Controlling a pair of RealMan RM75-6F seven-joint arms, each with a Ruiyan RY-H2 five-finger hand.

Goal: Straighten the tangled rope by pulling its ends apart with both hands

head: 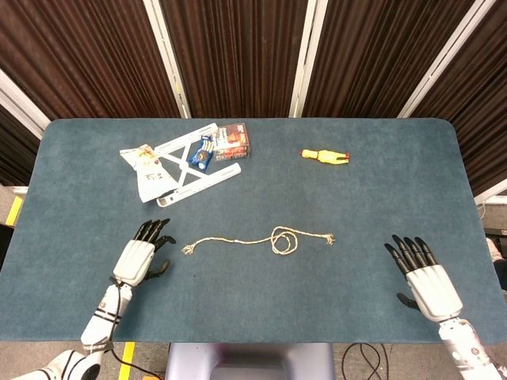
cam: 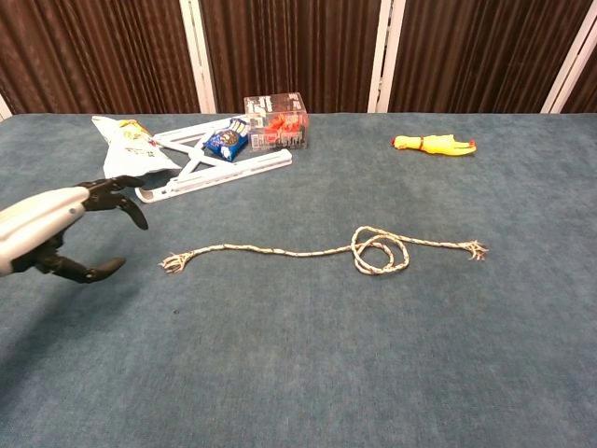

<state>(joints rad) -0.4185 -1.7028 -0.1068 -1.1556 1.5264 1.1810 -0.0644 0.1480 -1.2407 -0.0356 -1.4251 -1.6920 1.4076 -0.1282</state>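
A thin beige rope [head: 238,240] [cam: 280,251] lies across the middle of the table, with a loop [head: 284,239] [cam: 380,250] toward its right part and frayed tips at both ends. My left hand [head: 142,255] [cam: 58,231] hovers just left of the rope's left end [head: 188,249] [cam: 173,262], fingers spread and thumb apart, holding nothing. My right hand [head: 424,278] sits near the table's front right, well right of the rope's right end [head: 329,237] [cam: 475,249], fingers extended and empty. The chest view does not show the right hand.
At the back left lie a white plastic frame [head: 190,170] [cam: 211,168], a white bag [head: 147,162] [cam: 126,147], a blue packet [head: 201,154] [cam: 225,141] and a clear box with orange contents [head: 234,141] [cam: 276,121]. A yellow rubber chicken [head: 324,156] [cam: 434,144] lies at the back right.
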